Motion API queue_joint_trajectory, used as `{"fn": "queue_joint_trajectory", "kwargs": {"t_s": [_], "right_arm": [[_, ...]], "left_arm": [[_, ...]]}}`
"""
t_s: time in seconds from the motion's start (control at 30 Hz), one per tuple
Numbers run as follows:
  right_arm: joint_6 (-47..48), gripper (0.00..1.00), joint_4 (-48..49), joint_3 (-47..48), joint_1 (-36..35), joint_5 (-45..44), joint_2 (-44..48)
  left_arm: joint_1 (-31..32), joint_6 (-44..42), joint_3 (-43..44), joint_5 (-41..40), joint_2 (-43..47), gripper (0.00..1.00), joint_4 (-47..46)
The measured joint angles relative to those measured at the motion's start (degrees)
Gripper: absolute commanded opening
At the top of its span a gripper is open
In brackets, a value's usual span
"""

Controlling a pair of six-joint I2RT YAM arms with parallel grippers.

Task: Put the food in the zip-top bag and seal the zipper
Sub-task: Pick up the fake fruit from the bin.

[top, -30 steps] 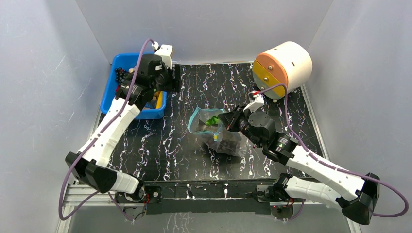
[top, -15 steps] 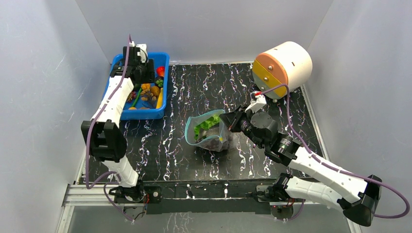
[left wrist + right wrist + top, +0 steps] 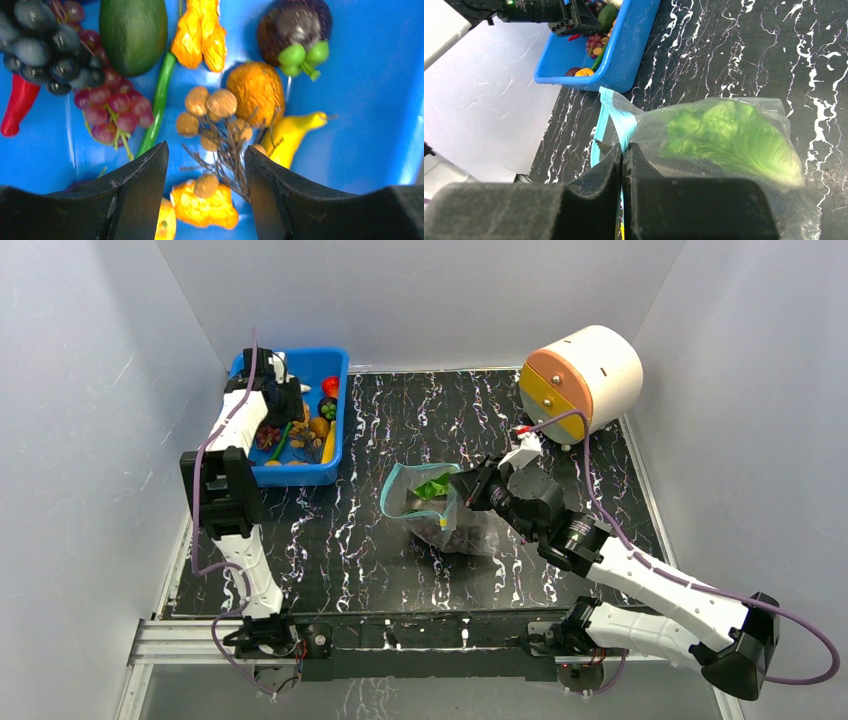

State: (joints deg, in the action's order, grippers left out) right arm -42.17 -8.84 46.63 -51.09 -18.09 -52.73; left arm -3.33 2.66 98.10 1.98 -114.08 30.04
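Note:
The clear zip-top bag (image 3: 440,515) lies mid-table with a green lettuce head (image 3: 729,137) and dark grapes (image 3: 455,533) inside. My right gripper (image 3: 623,147) is shut on the teal zipper (image 3: 616,120) at the bag's mouth, holding that edge up. My left gripper (image 3: 205,150) hangs open inside the blue bin (image 3: 300,476), just above a cluster of small brown pieces (image 3: 210,107) on twigs and an orange piece (image 3: 202,205). Nothing is between its fingers. A dark purple grape bunch (image 3: 45,55) lies at the bin's far left.
The bin also holds red grapes (image 3: 112,107), a green fruit (image 3: 132,32), a banana (image 3: 290,135), a mangosteen (image 3: 295,25) and a red chilli (image 3: 17,105). A cream drum with an orange face (image 3: 582,375) stands at the back right. White walls enclose the table.
My left arm swung from the bin's right edge to over its left side and came down among the toys. The right gripper kept its hold while the bag shifted slightly.

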Motion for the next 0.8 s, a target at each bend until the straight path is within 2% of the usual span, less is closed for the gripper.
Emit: {"fn": "queue_joint_trajectory", "kwargs": {"t_s": [0.33, 0.57, 0.8], "right_arm": [[-0.9, 0.0, 0.0, 0.7, 0.0, 0.0, -0.7], [-1.3, 0.0, 0.9, 0.7, 0.0, 0.2, -1.4], [-0.6, 0.0, 1.7, 0.9, 0.0, 0.0, -2.1]], "left_arm": [[-1.5, -2.8, 7.8, -5.2, -9.2, 0.58, -3.3], [-1.6, -6.3, 18.0, -6.0, -16.9, 0.61, -4.3], [-1.6, -8.8, 19.4, -9.2, -20.3, 0.66, -4.4]]}}
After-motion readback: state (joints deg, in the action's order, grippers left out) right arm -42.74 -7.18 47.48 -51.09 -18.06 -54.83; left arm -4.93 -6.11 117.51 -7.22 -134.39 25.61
